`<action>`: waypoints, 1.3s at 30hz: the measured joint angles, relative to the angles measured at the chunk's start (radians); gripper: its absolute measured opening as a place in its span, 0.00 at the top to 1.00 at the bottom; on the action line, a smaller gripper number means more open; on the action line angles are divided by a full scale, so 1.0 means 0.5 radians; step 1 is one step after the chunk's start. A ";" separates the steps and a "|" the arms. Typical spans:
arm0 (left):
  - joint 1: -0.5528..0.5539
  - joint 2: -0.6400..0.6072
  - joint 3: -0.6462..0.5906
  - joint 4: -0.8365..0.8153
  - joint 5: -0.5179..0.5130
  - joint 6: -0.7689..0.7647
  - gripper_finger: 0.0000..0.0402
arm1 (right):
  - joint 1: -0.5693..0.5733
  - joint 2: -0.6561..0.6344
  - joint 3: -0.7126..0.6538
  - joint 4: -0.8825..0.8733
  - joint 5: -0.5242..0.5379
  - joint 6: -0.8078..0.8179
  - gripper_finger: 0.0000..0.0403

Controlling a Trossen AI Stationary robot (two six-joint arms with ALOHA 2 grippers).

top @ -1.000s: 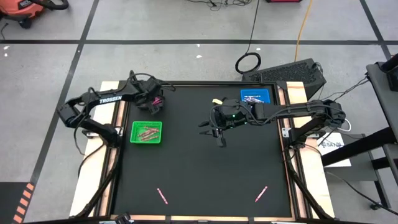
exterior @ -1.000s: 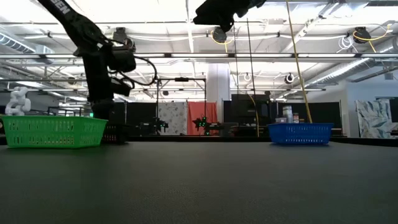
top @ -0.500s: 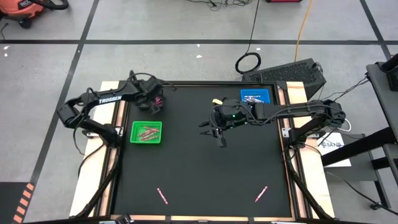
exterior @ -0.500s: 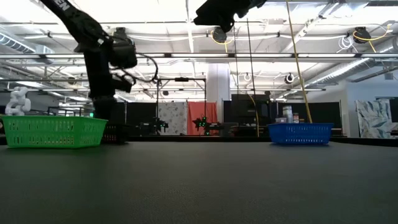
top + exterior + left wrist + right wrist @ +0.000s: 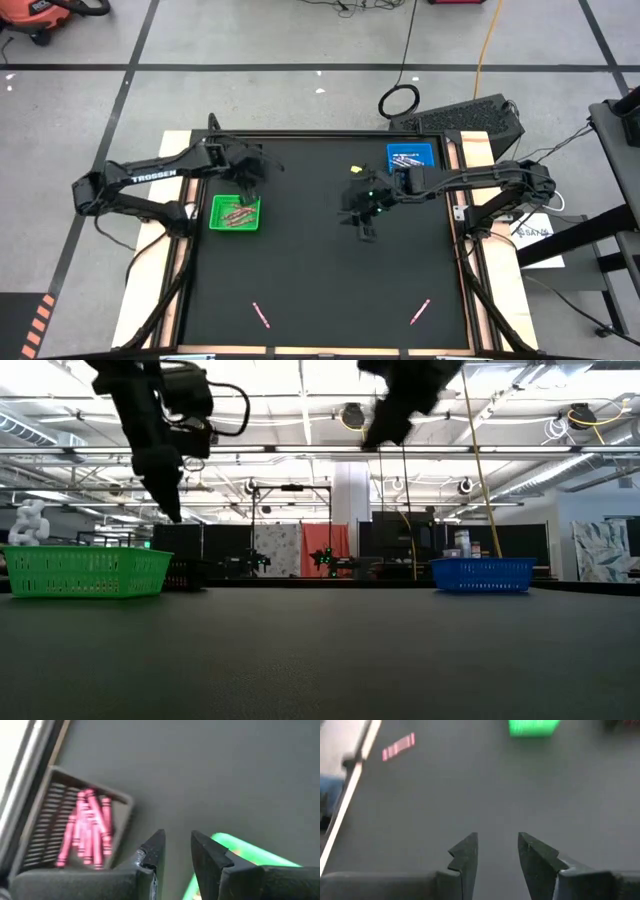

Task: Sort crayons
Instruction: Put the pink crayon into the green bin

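Observation:
Two pink crayons lie flat on the black mat near its front edge, one at the left (image 5: 260, 315) and one at the right (image 5: 420, 311); one shows in the right wrist view (image 5: 398, 746). A green tray (image 5: 235, 213) holds several crayons. A blue tray (image 5: 411, 155) holds pale ones. A dark tray with pink crayons (image 5: 85, 830) shows in the left wrist view. My left gripper (image 5: 250, 178) hovers open and empty just beyond the green tray's far edge (image 5: 240, 852). My right gripper (image 5: 365, 226) hovers open and empty above the mat's middle.
A small yellow item (image 5: 353, 168) lies on the mat near the blue tray. Wooden rails (image 5: 180, 250) border the mat on both sides. Bare mat (image 5: 330, 280) lies between the trays and the two front crayons.
My left gripper has risen from low beside the green tray and its arm has drawn back. My right gripper has gone a little toward the table's right and near edges and has come lower. The crayons and trays have stayed put.

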State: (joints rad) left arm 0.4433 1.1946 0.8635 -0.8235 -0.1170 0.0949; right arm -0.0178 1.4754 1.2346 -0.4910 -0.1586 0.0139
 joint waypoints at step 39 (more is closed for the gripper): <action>-0.538 -0.028 0.000 0.064 0.009 -0.239 0.79 | 1.456 0.076 -0.002 -0.814 0.373 1.021 0.68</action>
State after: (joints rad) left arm 0.1741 1.1805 0.8635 -0.7914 -0.1127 -0.0246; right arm 0.7102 1.5134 1.2339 -0.8978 0.0277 0.5243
